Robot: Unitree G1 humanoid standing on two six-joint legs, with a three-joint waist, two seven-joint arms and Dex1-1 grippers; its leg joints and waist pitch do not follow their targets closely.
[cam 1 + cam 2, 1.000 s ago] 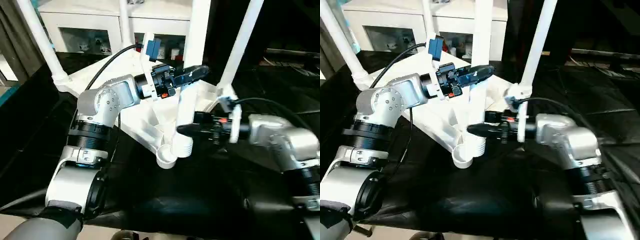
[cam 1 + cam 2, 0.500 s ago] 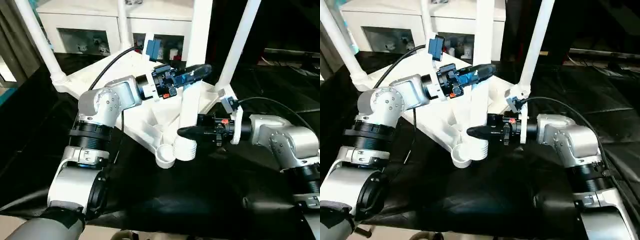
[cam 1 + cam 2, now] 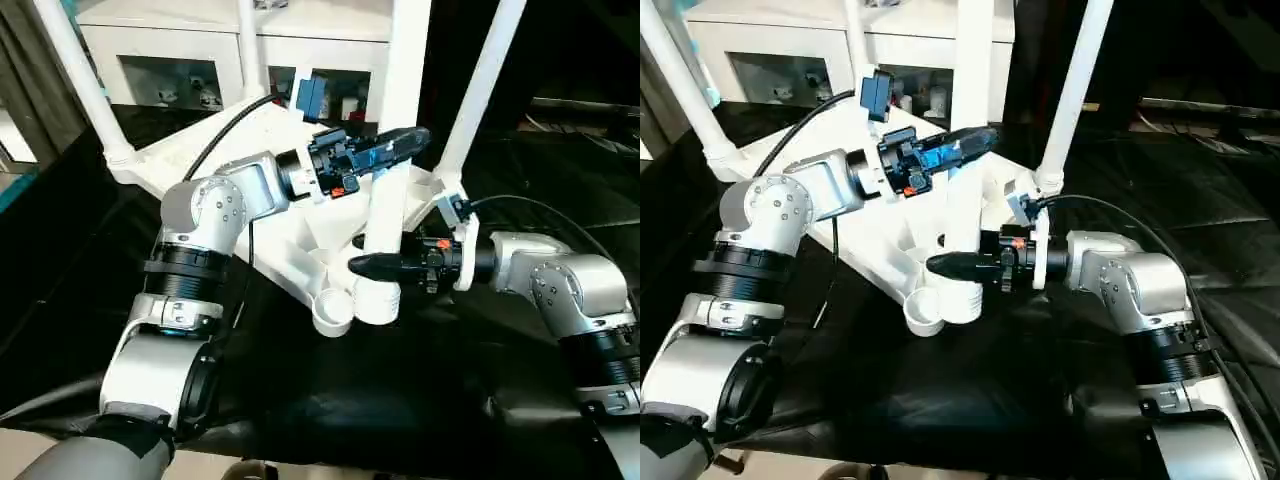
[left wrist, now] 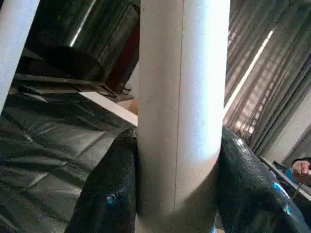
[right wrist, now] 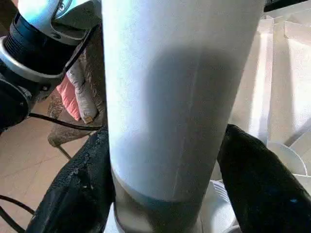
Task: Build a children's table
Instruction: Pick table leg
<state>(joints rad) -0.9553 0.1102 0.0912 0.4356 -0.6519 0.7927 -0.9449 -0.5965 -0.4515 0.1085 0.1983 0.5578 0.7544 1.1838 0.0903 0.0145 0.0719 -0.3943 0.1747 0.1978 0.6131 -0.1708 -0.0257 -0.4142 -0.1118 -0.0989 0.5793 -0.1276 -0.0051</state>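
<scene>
The children's table top point(image 3: 288, 262) lies upside down on the black sheet. Three white legs stand in its sockets: one at the left point(image 3: 75, 75), one at the back point(image 3: 250, 45) and one at the right point(image 3: 485, 80). I hold a fourth leg point(image 3: 397, 90) nearly upright with my left gripper. My left gripper point(image 3: 400, 143) is shut on its shaft higher up, the black fingers point(image 4: 109, 194) pressing both sides. My right gripper point(image 3: 372, 266) is round it low down, not yet shut, just above the ribbed end point(image 3: 378, 300). That end sits just right of the open front corner socket point(image 3: 333, 312).
A white cabinet with glass doors point(image 3: 170, 60) stands behind the work. The large black-sheeted table point(image 3: 400, 400) stretches toward me and off to the right. A black cable point(image 3: 225, 125) runs from my left wrist across the table top.
My right forearm has swung in closer to the leg. The leg's ribbed end has edged slightly to the right of the front socket. My left grip has stayed as it was.
</scene>
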